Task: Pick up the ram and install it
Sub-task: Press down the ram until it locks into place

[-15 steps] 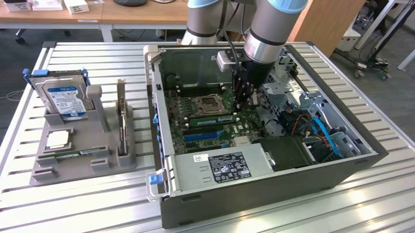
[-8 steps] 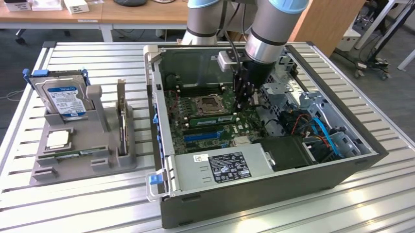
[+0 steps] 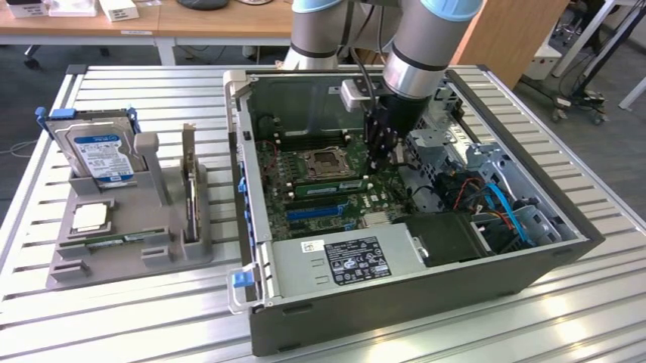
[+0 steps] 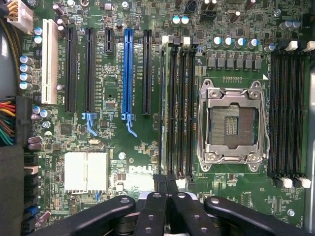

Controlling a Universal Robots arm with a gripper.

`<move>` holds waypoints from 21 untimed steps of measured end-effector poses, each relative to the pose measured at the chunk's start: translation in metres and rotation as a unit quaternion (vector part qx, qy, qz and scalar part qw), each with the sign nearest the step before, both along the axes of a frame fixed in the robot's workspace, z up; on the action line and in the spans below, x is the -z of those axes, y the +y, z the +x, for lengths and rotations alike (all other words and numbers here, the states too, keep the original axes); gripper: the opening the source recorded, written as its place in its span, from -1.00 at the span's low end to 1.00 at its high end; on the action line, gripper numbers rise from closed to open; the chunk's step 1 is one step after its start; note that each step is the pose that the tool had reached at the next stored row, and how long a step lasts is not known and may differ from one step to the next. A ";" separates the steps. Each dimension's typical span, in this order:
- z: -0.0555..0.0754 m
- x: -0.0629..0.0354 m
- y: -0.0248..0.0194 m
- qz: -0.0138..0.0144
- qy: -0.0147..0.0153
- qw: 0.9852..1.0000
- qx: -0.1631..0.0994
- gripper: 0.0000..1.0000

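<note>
1. Black claw [image 3: 380, 165] low inside the big open grey computer case [image 3: 404, 302], fingers pressed together and holding nothing.
2. Long thin green stick of ram [image 3: 331, 184] standing on its edge in a black slot, just beside the square silver chip holder [image 3: 325, 160].
3. Seen from the wrist, claw tips [image 4: 166, 183] right over one end of that ram [image 4: 165, 108]. Shut tight, most likely so the tips make one firm point for pushing the stick down (hard to say if touching or just above).
4. Ram upright because the slot only takes it edge first.
5. Looks seated in its slot, though not clear if the white clips at the ends have snapped shut.
6. Off at the exterior view's left, a grey plastic tray [image 3: 121, 265] on the metal table, keeping spare parts neat, with another thin green stick [image 3: 111, 240] lying in it.
</note>
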State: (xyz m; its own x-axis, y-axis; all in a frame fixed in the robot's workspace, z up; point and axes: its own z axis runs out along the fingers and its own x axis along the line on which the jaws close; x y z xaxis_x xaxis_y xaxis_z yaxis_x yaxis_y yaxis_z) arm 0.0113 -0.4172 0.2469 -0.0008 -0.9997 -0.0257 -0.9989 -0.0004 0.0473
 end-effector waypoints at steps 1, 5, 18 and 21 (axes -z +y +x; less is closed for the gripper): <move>0.000 0.0007 0.0000 0.000 0.000 1.000 0.000 -0.80; 0.000 0.0041 0.0000 0.000 0.000 1.000 0.000 -0.80; 0.000 0.0088 0.0020 0.000 0.000 1.000 0.000 -0.80; 0.000 0.0091 0.0036 0.000 0.000 1.000 0.000 -0.80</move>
State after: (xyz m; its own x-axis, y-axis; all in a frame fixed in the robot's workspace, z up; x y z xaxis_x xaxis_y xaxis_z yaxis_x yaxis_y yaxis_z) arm 0.0115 -0.4136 0.2377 -0.0006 -0.9997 -0.0257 -0.9989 -0.0006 0.0473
